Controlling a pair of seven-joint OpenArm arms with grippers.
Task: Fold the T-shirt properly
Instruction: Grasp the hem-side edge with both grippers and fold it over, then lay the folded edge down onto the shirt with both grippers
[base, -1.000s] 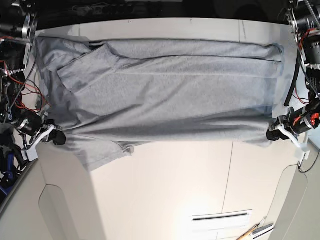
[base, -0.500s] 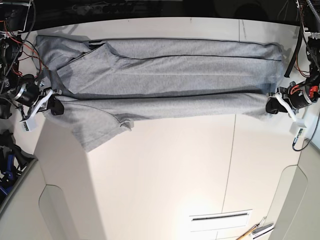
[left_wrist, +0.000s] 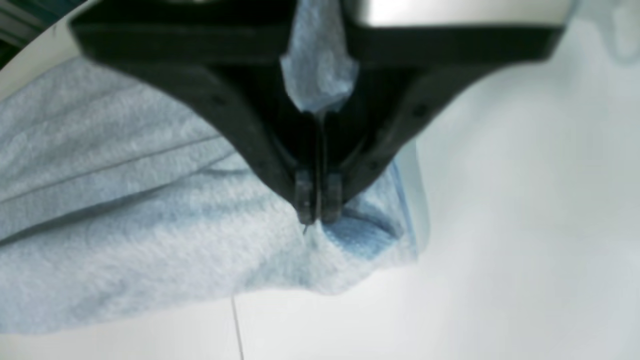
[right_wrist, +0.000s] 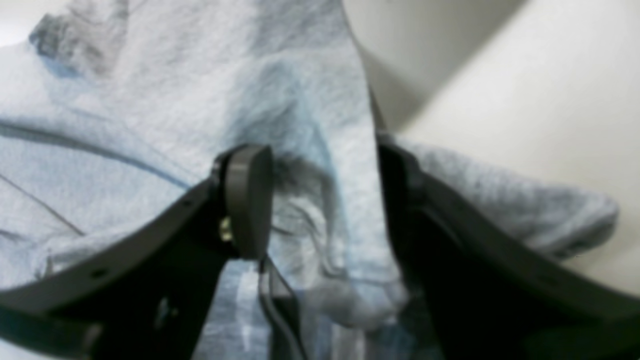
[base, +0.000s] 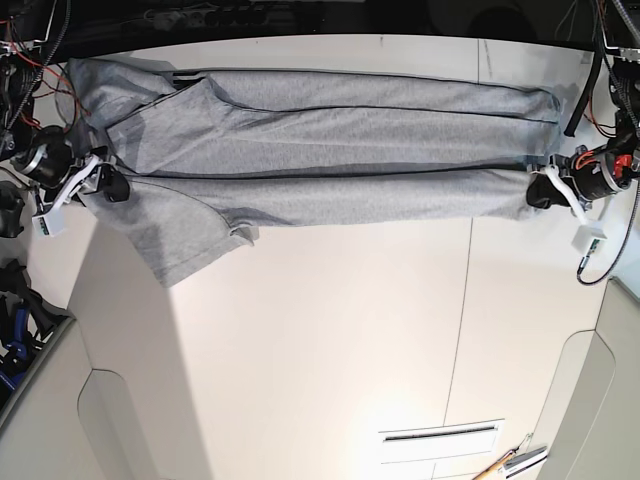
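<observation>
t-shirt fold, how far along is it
Early to midway. Done: the T-shirt lies spread across the table, with lengthwise creases along its body. In hand: the near long edge is held at both ends. The left pincer is shut on cloth, while the right pincer has cloth between jaws that stand apart. Left: laying that edge over, tucking the hanging sleeve, and folding it crosswise.

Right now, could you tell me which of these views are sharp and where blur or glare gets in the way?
Base view: mostly sharp, with glare on the table near the bottom edge. Left wrist view: soft throughout, the T-shirt tinted bluish, the left gripper a dark blur. Right wrist view: mostly clear, only the near parts of the right gripper out of focus, fabric texture readable.
</observation>
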